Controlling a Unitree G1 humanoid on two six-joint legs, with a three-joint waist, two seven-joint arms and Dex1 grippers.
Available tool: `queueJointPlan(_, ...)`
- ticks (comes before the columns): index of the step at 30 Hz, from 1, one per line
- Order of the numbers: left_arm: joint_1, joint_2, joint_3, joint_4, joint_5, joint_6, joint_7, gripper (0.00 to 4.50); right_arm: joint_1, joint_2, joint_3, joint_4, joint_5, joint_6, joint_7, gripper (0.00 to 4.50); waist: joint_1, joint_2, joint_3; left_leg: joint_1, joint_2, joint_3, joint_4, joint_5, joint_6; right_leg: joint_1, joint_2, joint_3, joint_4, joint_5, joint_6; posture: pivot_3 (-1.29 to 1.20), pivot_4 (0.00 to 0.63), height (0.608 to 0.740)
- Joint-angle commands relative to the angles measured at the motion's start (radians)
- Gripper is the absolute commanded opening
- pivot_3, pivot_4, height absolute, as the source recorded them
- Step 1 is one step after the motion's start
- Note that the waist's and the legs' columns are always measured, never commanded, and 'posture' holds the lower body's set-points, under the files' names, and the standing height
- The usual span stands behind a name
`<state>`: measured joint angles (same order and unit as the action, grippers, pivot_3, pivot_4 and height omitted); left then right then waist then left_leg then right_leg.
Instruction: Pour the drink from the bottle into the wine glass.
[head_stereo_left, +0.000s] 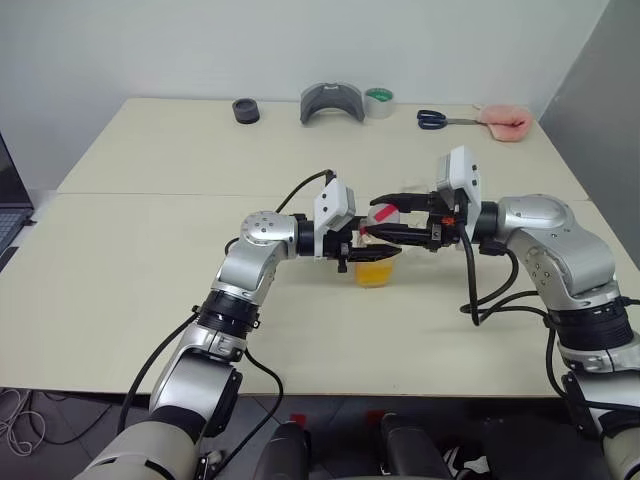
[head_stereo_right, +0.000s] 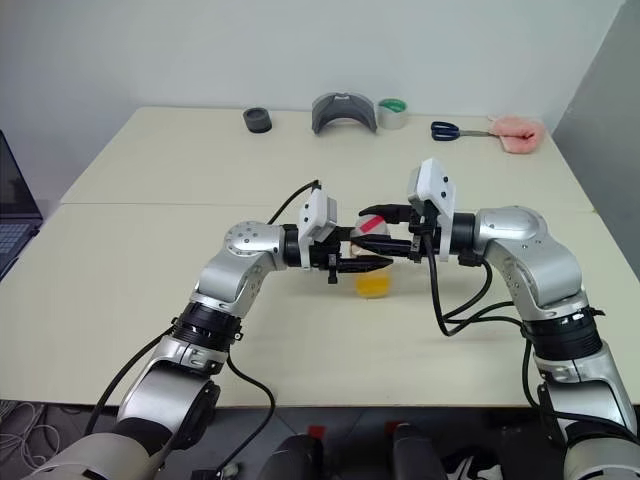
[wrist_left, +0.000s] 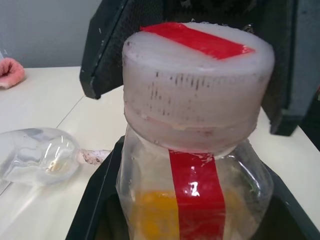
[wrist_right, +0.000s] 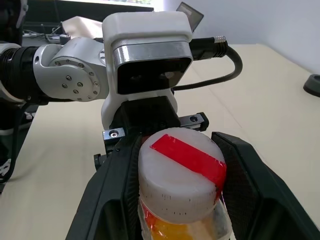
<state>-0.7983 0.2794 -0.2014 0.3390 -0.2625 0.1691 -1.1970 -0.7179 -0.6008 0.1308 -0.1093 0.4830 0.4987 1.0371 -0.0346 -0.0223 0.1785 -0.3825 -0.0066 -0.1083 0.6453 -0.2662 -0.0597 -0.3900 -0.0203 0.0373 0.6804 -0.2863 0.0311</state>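
Over the table (head_stereo_left: 150, 260), both jaws flank the bottle (wrist_right: 181, 187).

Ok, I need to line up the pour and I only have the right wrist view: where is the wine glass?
Observer: The wine glass is on the table just past the bottle. It looks to be lying on its side, though I can't be sure.
Operator: How much drink is in there?
Observer: The drink fills only the bottom of the bottle.
Operator: Anything else nearby?
Observer: Scissors and a tape roll lie at the table's far edge, well away from the bottle.
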Motion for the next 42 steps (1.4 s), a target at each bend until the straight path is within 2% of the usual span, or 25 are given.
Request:
queueJointPlan(1, -0.021, 0.008, 0.022, -0.041, -0.016, -0.004, 0.002, 1.86, 0.023, -0.006, -0.077, -0.045, -0.010, 0.001, -0.076, 2.90, 0.001, 0.000, 0.000, 0.000, 0.000, 0.000, 0.000, 0.000, 0.000, 0.000, 0.000, 0.000, 0.000, 0.000, 0.000, 0.00, 0.150, 0.740)
queueJointPlan(4, -0.015, 0.007, 0.024, -0.046, -0.019, 0.007, 0.016, 1.84, 0.068, -0.015, -0.150, -0.137, 0.036, 0.078, -0.158, 3.87, 0.003, 0.000, 0.000, -0.001, 0.000, 0.000, 0.000, 0.000, 0.000, 0.000, 0.000, 0.000, 0.000, 0.000, 0.000, 0.00, 0.150, 0.740)
queueJointPlan(8, -0.013, 0.004, 0.028, -0.040, -0.019, 0.015, 0.032, 1.84, 0.190, -0.023, -0.227, -0.374, 0.127, 0.206, -0.272, 3.91, 0.004, 0.000, 0.000, -0.001, 0.000, -0.001, 0.000, 0.000, 0.000, -0.001, -0.001, 0.000, 0.000, 0.000, 0.000, 0.00, 0.150, 0.740)
queueJointPlan(11, -0.019, 0.000, 0.030, -0.025, -0.016, 0.013, 0.040, 1.84, 0.281, 0.005, -0.228, -0.537, 0.140, 0.260, -0.387, 3.91, 0.003, 0.000, 0.000, -0.002, 0.000, -0.001, 0.000, 0.000, 0.000, -0.001, 0.000, 0.000, 0.000, 0.000, 0.000, 0.00, 0.150, 0.740)
queueJointPlan(14, -0.030, -0.013, 0.028, -0.003, -0.013, 0.012, 0.045, 1.84, 0.336, 0.111, -0.181, -0.601, 0.072, 0.271, -0.572, 3.91, -0.002, 0.000, 0.000, 0.000, 0.001, 0.000, 0.000, 0.000, 0.000, 0.000, 0.000, 0.001, 0.001, 0.000, 0.000, 0.00, 0.150, 0.740)
queueJointPlan(19, -0.047, -0.028, 0.024, 0.024, -0.006, 0.004, 0.044, 1.84, 0.315, 0.239, -0.056, -0.613, -0.134, 0.240, -0.800, 3.91, -0.004, 0.000, 0.000, 0.000, 0.000, 0.000, 0.000, 0.000, 0.000, -0.001, 0.001, 0.001, 0.001, 0.000, 0.000, 0.00, 0.150, 0.740)
queueJointPlan(31, -0.053, -0.043, 0.015, 0.049, 0.010, -0.011, 0.048, 1.83, 0.347, 0.356, 0.068, -0.617, -0.281, 0.230, -0.920, 3.91, -0.001, 0.001, 0.000, 0.000, 0.000, 0.000, 0.000, 0.000, 0.000, -0.001, 0.001, 0.001, 0.001, 0.000, 0.000, 0.00, 0.150, 0.740)
queueJointPlan(40, -0.045, -0.043, 0.016, 0.044, 0.021, -0.014, 0.047, 1.83, 0.361, 0.399, 0.072, -0.590, -0.330, 0.211, -0.929, 3.91, -0.001, 0.001, 0.000, 0.000, 0.000, 0.000, 0.000, 0.000, 0.000, -0.001, 0.001, 0.001, 0.001, 0.000, 0.000, 0.00, 0.150, 0.740)
queueJointPlan(42, -0.044, -0.044, 0.017, 0.043, 0.022, -0.014, 0.047, 1.83, 0.362, 0.400, 0.073, -0.584, -0.334, 0.206, -0.922, 3.52, -0.001, 0.001, 0.000, 0.000, 0.000, 0.000, 0.000, 0.000, 0.000, -0.001, 0.001, 0.001, 0.001, 0.000, 0.000, 0.00, 0.150, 0.740)
